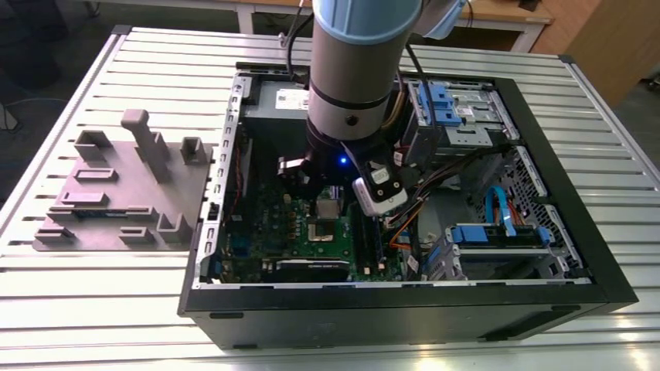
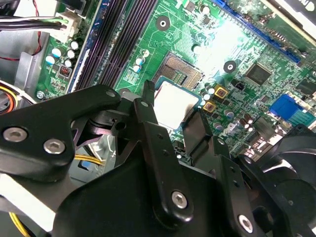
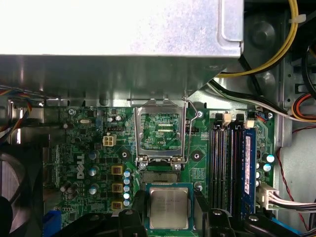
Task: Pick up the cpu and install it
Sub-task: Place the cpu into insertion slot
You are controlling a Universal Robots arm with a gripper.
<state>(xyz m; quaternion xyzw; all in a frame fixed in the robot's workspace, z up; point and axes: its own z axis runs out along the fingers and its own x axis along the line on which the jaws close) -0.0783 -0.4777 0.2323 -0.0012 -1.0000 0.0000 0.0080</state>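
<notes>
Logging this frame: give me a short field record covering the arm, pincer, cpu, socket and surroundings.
pincer: closed on two opposite edges of the cpu
cpu: held flat, shiny top up, just short of the socket, not seated
socket: empty, its metal frame standing open
arm: reaching down into the open computer case
memory sticks: seated in slots beside the socket
grey fixture plate: outside the case, at the exterior view's left
</notes>
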